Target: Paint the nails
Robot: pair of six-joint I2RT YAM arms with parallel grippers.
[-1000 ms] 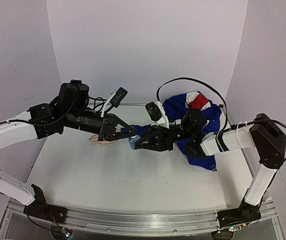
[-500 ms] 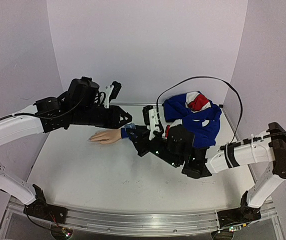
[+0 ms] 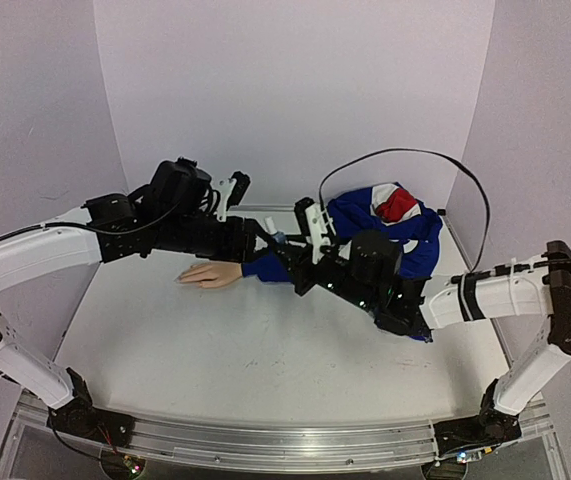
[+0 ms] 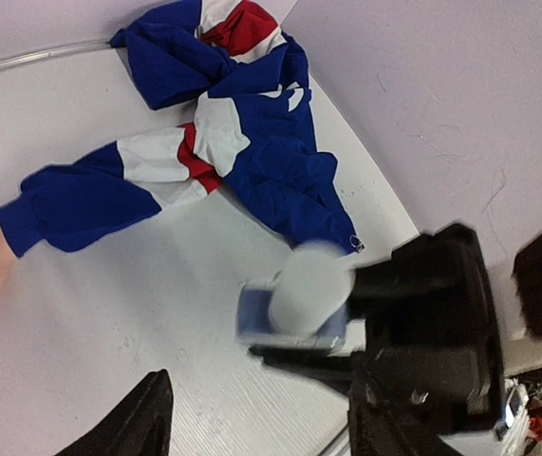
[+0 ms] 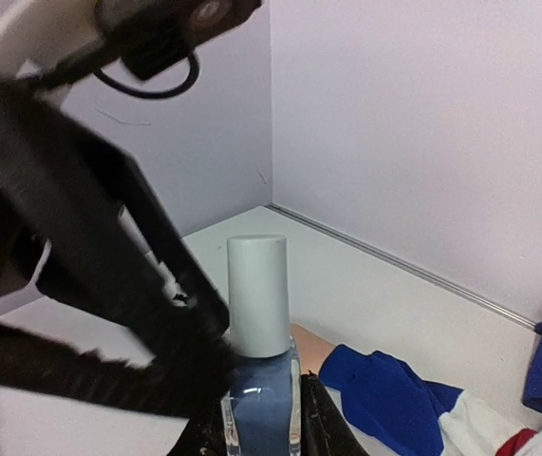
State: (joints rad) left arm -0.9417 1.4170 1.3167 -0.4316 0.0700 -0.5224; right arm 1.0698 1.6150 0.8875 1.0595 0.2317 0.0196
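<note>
The pale mannequin hand (image 3: 208, 273) lies palm down on the white table, its blue sleeve cuff (image 3: 265, 266) to its right. Its nails are too small to make out. My right gripper (image 5: 261, 432) is shut on a small clear bottle (image 5: 257, 413) of blue polish with a pale cap (image 5: 257, 294), held upright above the cuff. My left gripper (image 4: 263, 418) is open and points at the cap (image 4: 304, 285), with its blurred black fingers (image 5: 119, 285) close beside it. In the top view the two grippers meet at the bottle (image 3: 279, 238).
A blue, red and white jacket (image 3: 393, 222) lies bunched at the back right, and its sleeve runs to the hand. A black cable (image 3: 395, 160) loops above it. The back wall (image 3: 295, 100) stands well behind both grippers.
My left gripper has opened and swung right from over the hand to the bottle's cap. The right arm has carried the bottle up and back towards it.
</note>
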